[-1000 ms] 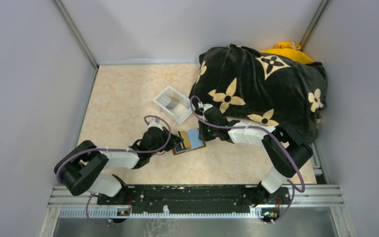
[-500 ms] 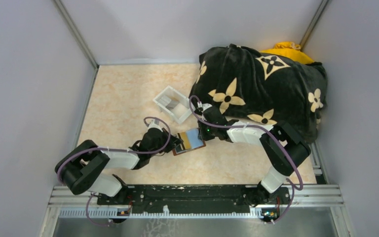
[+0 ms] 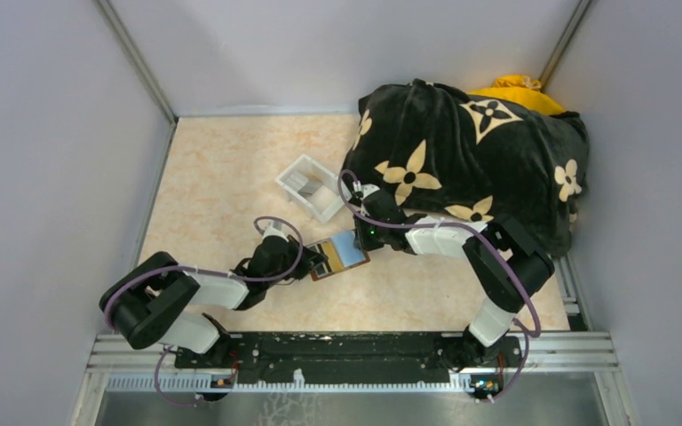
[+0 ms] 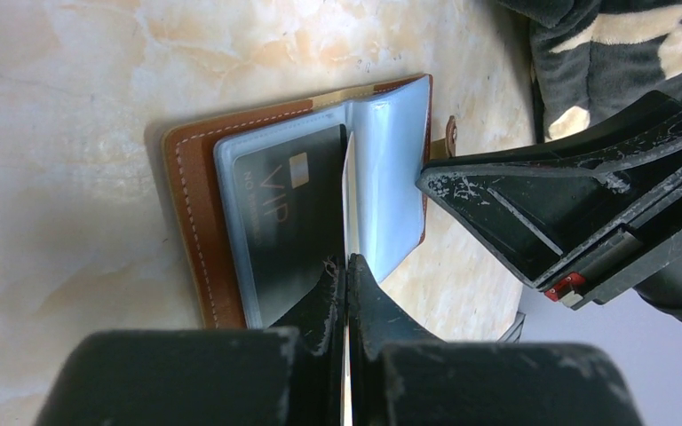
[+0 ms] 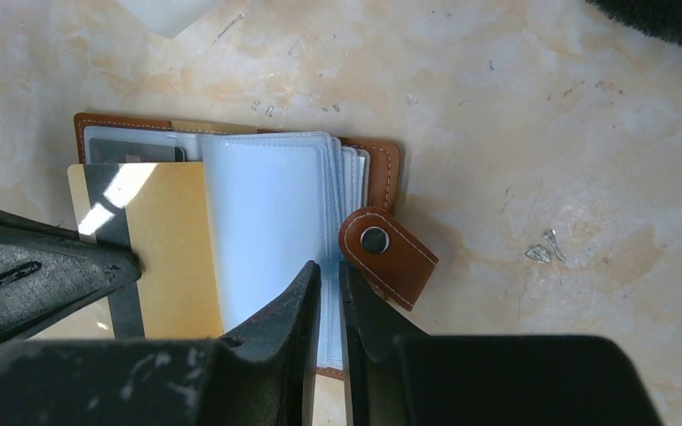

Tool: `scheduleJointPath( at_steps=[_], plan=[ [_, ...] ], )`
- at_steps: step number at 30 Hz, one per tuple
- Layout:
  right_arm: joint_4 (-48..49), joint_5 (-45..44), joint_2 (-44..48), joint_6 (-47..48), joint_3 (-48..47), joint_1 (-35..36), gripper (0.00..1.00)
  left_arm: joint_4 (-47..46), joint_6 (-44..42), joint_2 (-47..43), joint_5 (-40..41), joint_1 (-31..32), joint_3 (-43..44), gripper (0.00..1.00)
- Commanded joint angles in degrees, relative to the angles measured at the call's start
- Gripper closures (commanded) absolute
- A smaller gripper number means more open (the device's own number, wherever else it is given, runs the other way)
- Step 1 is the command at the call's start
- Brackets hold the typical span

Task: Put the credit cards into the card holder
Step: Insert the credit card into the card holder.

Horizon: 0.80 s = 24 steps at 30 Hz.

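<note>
Card holder lies open on the desk, near the middle and between the two arms. Brown leather faces down, clear sleeves face up.

Left end effector: fingers together, clamped on a tan card with a dark stripe. In the left wrist view the card is edge-on, a thin pale line running from the fingertips towards the holder's fold. In the right wrist view it lies flat over the left half of the holder, with its right edge against the sleeve stack. Can't tell whether that edge is actually inside a pocket.

Right end effector: fingers nearly together, pinching the right-hand edge of the sleeve stack on the holder's right half. A sliver of sleeve shows between the tips. The left wrist view shows those sleeves lifted off the left page.

A dark card marked VIP sits in the exposed left-hand sleeve.

The snap tab is unfastened and splayed out to the right of the holder, raised off the desk just beside the right fingers.

A clear tray sits behind the holder, near it but not touching. Its contents are too small to make out.

A black blanket with a tan flower print is heaped at the back right, with something yellow behind it.
</note>
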<state>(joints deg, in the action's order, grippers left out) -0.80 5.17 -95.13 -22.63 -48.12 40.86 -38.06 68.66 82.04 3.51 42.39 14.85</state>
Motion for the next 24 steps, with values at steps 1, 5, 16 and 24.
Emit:
scheduleJointPath(
  at_steps=[1,5,16,24],
  plan=[
    [0.6,-0.5,-1.3,0.1,-1.2,0.9,0.86,-6.3,1.6,0.9,0.1,0.3,-3.0,1.0],
    [0.6,-0.8,-1.3,0.0,-0.9,1.0,0.86,-7.1,1.3,-0.4,0.3,0.3,-3.6,1.0],
    [-0.3,-2.8,-0.4,-0.2,-0.9,0.9,0.86,-7.3,0.5,-2.8,0.1,0.3,-4.0,1.0],
    [-0.5,-2.8,-0.2,-0.2,-0.8,1.0,0.86,-12.5,0.9,0.5,0.0,0.3,-4.5,1.0]
  ],
)
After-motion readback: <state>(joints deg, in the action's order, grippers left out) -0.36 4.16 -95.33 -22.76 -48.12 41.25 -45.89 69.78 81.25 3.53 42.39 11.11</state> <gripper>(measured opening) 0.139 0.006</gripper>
